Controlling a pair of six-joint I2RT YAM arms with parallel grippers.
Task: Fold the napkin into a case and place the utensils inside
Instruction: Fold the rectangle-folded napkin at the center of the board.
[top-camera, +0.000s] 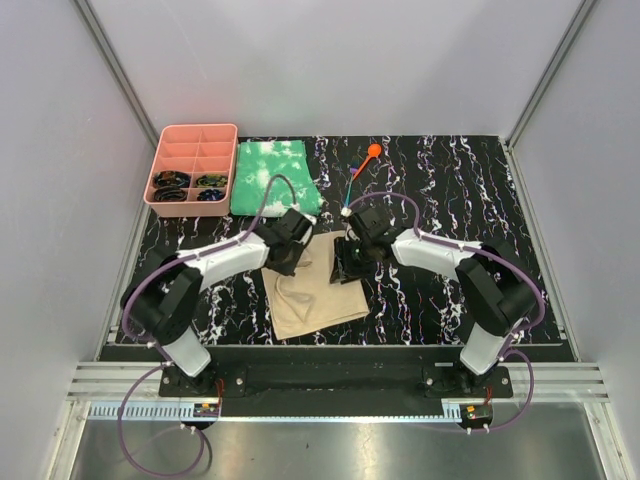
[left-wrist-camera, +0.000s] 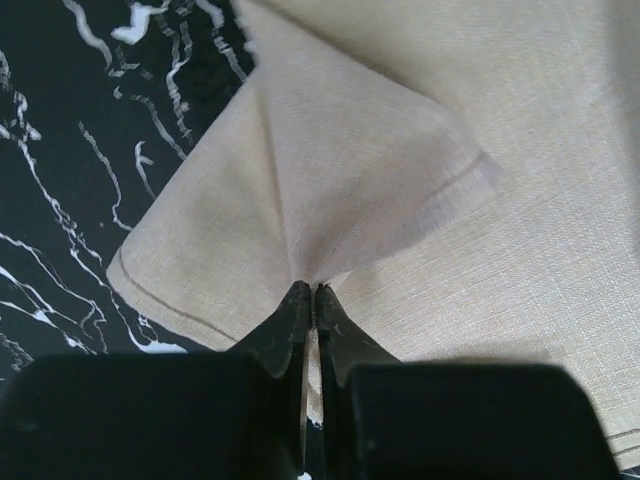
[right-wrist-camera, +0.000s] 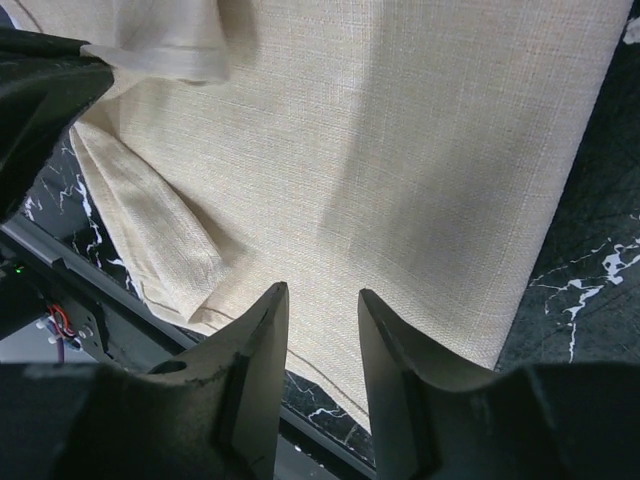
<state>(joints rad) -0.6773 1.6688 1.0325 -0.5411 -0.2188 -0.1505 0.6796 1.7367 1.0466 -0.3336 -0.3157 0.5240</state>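
Observation:
The tan napkin (top-camera: 318, 290) lies rumpled on the black marbled table between my two arms. My left gripper (top-camera: 290, 252) is at its upper left part. In the left wrist view the left gripper (left-wrist-camera: 310, 292) is shut on a pinched ridge of the napkin (left-wrist-camera: 480, 130), which rises into a fold at the tips. My right gripper (top-camera: 350, 262) is over the napkin's right part. Its jaws (right-wrist-camera: 322, 297) stand apart just above the flat napkin (right-wrist-camera: 400, 150) near a hemmed edge, with nothing between them. The orange spoon (top-camera: 373, 152) and the slim blue utensil (top-camera: 351, 189) lie behind the napkin.
A green-and-white mottled cloth (top-camera: 276, 176) lies at the back left of the table. Beside it stands a pink divided tray (top-camera: 193, 150) with dark items in its front compartments. Grey walls close in the table on three sides. The left arm (right-wrist-camera: 40, 90) shows at the right wrist view's upper left.

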